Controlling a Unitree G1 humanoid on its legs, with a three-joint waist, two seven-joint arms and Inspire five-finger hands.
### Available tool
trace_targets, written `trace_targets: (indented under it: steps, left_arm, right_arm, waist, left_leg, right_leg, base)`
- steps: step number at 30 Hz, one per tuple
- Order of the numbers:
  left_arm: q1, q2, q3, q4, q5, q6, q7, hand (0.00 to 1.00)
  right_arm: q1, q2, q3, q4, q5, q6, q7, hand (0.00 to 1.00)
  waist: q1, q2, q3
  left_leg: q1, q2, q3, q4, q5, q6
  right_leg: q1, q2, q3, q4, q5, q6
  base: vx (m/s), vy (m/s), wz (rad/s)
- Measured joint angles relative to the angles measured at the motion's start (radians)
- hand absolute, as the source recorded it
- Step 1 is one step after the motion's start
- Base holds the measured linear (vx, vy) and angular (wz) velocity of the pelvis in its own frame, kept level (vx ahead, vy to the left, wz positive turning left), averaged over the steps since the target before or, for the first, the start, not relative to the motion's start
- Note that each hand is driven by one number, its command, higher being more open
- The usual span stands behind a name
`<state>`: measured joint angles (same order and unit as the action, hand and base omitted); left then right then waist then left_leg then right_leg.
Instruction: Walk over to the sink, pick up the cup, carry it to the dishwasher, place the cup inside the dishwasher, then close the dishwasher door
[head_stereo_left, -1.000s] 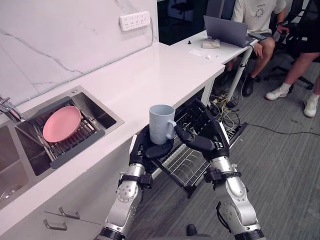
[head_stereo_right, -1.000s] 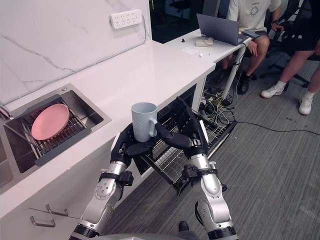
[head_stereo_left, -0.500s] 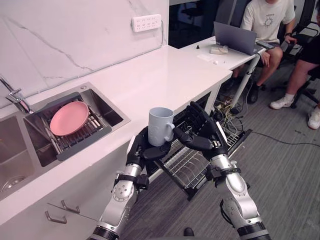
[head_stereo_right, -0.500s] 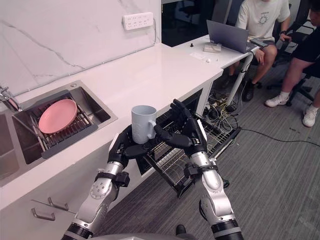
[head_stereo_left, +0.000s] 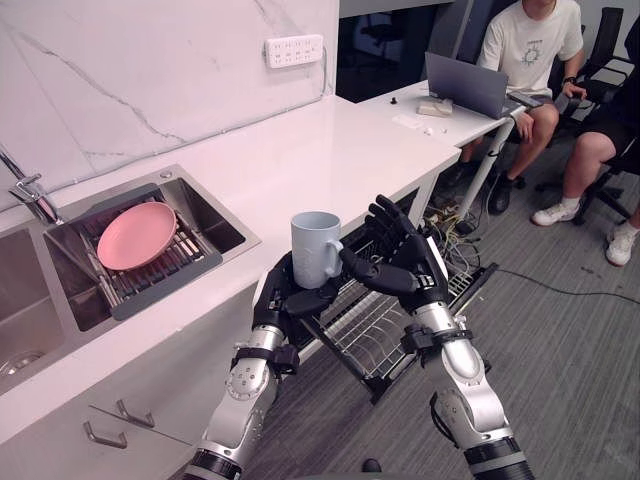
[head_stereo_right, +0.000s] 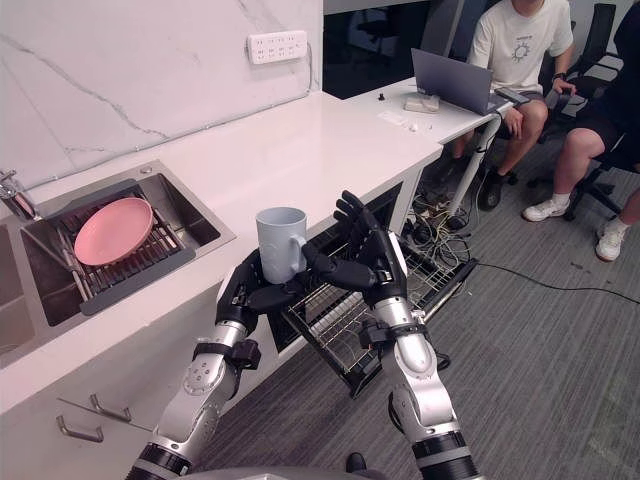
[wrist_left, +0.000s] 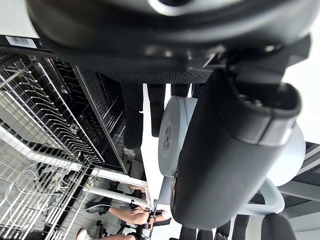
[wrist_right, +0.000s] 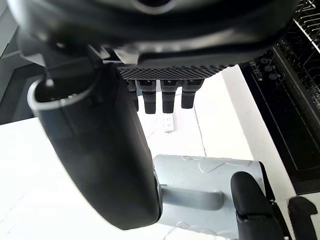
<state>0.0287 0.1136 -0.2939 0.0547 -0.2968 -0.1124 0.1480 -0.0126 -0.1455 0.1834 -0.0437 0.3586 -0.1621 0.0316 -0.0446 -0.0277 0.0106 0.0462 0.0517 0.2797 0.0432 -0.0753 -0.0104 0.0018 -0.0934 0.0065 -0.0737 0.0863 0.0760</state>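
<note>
Beside the desk (head_stereo_left: 300, 150), your left hand (head_stereo_left: 292, 300) grips the cup (head_stereo_left: 315, 248) near the dishwasher rack (head_stereo_left: 372, 330). Your right hand (head_stereo_left: 408, 272) is spread flat. Loading and closing the door are left.

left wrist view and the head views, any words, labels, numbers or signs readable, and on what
No text reads clearly enough to quote.
White barcode sticker above the wire dishwasher rack: digits too small.
Emblem on the pale blue ceramic mug: blurred.
Graphic on the seated person's white t-shirt: too small.
</note>
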Motion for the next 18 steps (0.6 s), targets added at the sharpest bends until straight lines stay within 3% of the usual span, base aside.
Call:
trace_targets:
  steps: [18]
  left_arm:
    - [-0.033, -0.015, 0.014, 0.061, -0.04, -0.003, 0.007, 0.3]
  right_arm:
    - [-0.015, 0.034, 0.022, 0.002, -0.049, 0.014, -0.016, 0.9]
  waist:
    - [-0.001, -0.016, 0.0]
  left_leg:
    - [0.009, 0.0, 0.007, -0.006, 0.0, 0.0]
  right_leg:
    - [0.007, 0.001, 0.006, -0.011, 0.006, 0.0]
  base:
    - [-0.01, -0.005, 0.0]
